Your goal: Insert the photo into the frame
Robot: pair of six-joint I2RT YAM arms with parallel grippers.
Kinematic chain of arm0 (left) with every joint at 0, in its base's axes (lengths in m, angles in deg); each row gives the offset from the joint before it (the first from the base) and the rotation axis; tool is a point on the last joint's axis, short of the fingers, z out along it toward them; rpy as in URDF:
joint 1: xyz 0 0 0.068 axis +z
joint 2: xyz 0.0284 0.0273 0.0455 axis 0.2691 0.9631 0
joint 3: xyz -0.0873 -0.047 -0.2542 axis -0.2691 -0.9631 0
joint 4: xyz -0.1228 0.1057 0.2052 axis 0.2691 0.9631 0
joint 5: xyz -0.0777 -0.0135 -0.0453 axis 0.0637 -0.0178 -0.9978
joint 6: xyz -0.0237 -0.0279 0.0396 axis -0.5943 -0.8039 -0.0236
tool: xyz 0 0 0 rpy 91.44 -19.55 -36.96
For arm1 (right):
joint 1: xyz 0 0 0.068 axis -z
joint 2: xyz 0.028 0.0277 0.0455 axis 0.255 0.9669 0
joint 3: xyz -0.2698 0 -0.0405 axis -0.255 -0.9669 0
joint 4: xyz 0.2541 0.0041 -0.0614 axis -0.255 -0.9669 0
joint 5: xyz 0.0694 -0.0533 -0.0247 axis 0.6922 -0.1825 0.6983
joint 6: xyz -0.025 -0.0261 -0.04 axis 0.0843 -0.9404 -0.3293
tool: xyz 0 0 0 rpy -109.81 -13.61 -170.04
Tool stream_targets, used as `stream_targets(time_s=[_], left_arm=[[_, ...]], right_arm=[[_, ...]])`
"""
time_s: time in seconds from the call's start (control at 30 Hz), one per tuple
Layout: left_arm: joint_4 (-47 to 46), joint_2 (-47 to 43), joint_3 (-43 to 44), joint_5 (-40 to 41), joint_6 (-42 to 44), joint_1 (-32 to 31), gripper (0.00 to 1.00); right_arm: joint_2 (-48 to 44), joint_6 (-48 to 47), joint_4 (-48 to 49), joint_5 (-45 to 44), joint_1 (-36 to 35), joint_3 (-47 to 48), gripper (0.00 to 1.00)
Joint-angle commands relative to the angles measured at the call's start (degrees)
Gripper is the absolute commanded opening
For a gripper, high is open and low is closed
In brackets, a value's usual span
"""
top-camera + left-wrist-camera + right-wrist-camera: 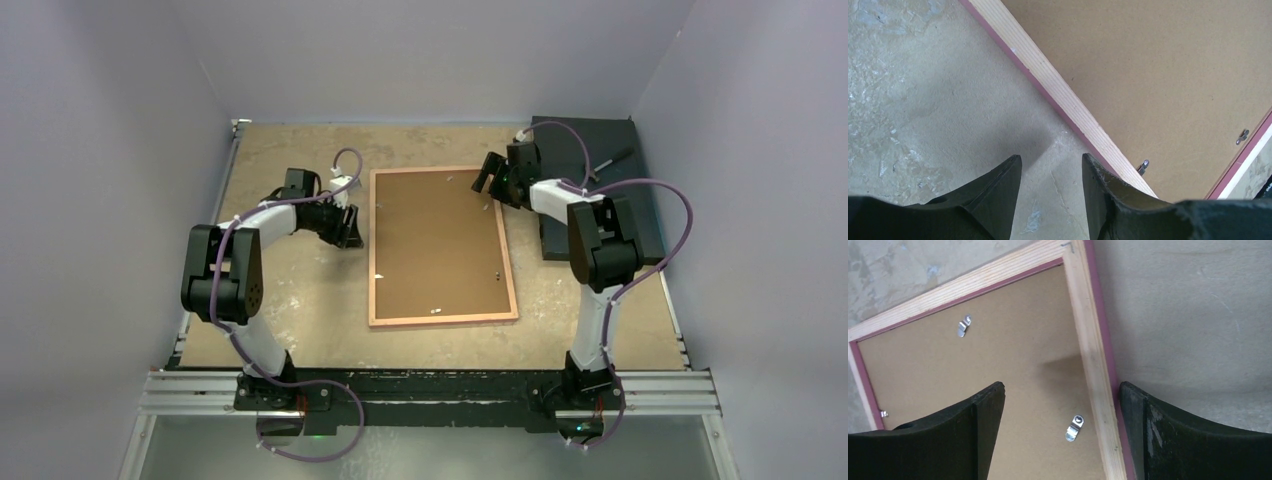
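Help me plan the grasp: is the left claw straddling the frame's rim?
No, the left claw hangs open over bare table, and the rim of the frame runs beside its fingers, not between them.

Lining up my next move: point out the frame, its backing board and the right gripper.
frame (1090, 340), right wrist view, wooden rim.
backing board (435, 245), top view, its middle.
right gripper (1062, 390), right wrist view, midway between fingertips.
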Motion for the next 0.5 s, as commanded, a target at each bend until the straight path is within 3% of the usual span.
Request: stream_targets(time_s=[0.0, 0.47], left_arm=[[-2.09, -1.54, -0.2, 0.36, -1.08, 0.07, 0.45], [-2.5, 0.5, -0.58, 0.99, -2.48, 0.09, 0.4]], right_arm=[[-0.15, -0.18, 4.98, 4.05, -0.46, -1.85, 0.85], [0.55, 1.72, 5.04, 7.46, -10.69, 0.52, 0.9]])
